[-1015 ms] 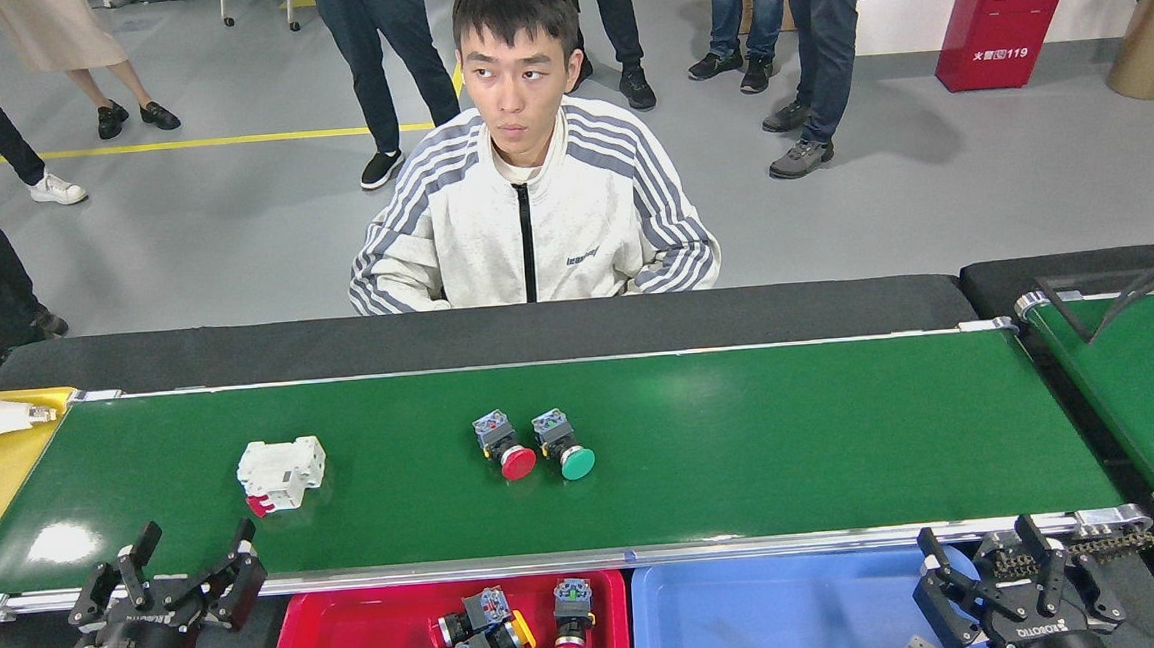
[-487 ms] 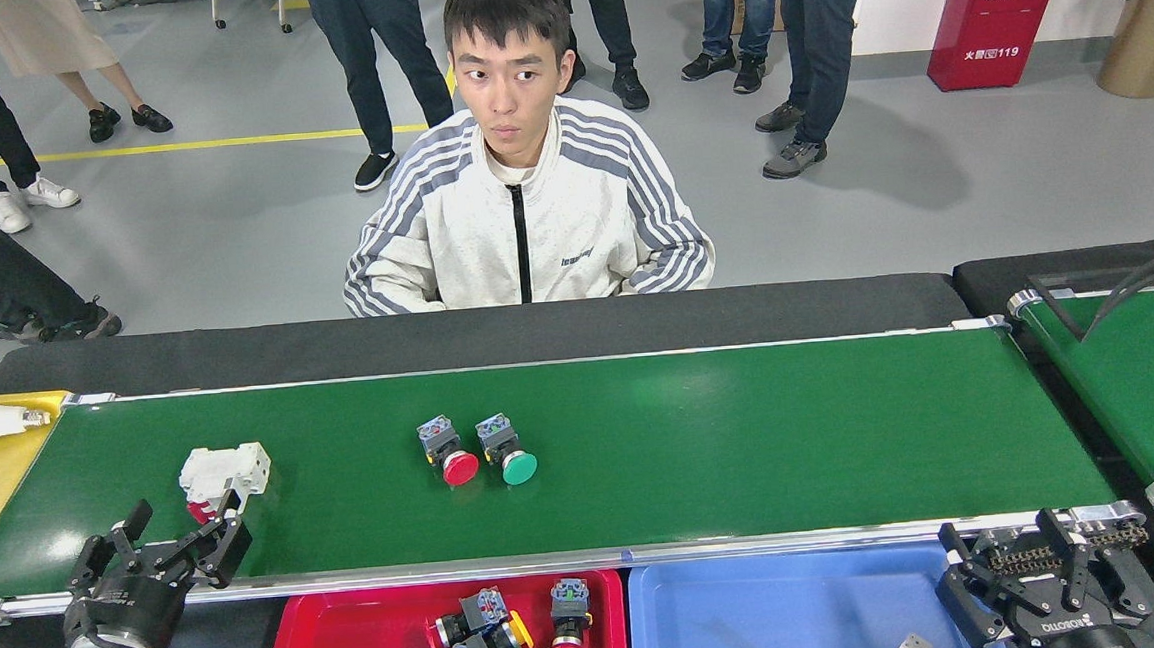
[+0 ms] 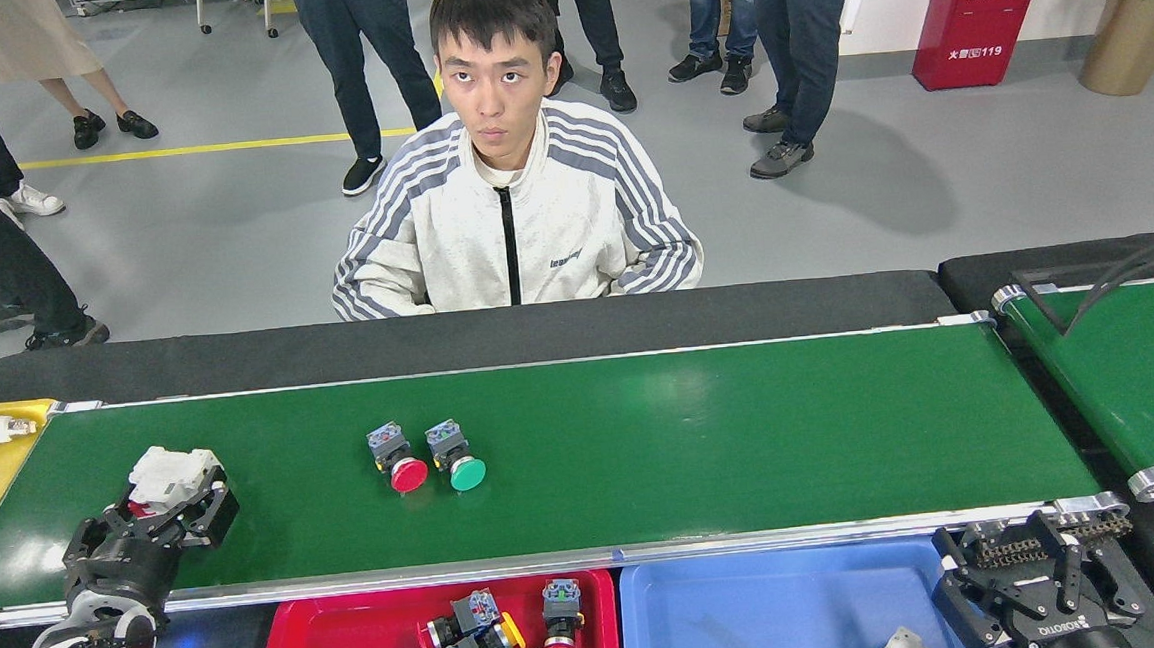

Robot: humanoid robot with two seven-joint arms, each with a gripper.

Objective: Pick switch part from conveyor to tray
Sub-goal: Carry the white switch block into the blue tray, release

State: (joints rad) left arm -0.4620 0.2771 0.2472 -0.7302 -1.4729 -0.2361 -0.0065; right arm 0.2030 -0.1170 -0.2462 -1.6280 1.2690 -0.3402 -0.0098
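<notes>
White switch part point(image 3: 171, 470) lies on the glossy green conveyor point(image 3: 694, 437) near its left end.

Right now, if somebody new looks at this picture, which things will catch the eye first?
Probably the person in the striped white jacket sitting just behind the long green conveyor. On the belt, a red push button and a green push button lie side by side left of centre. At the belt's left end, the left claw reaches around a white switch part.
</notes>
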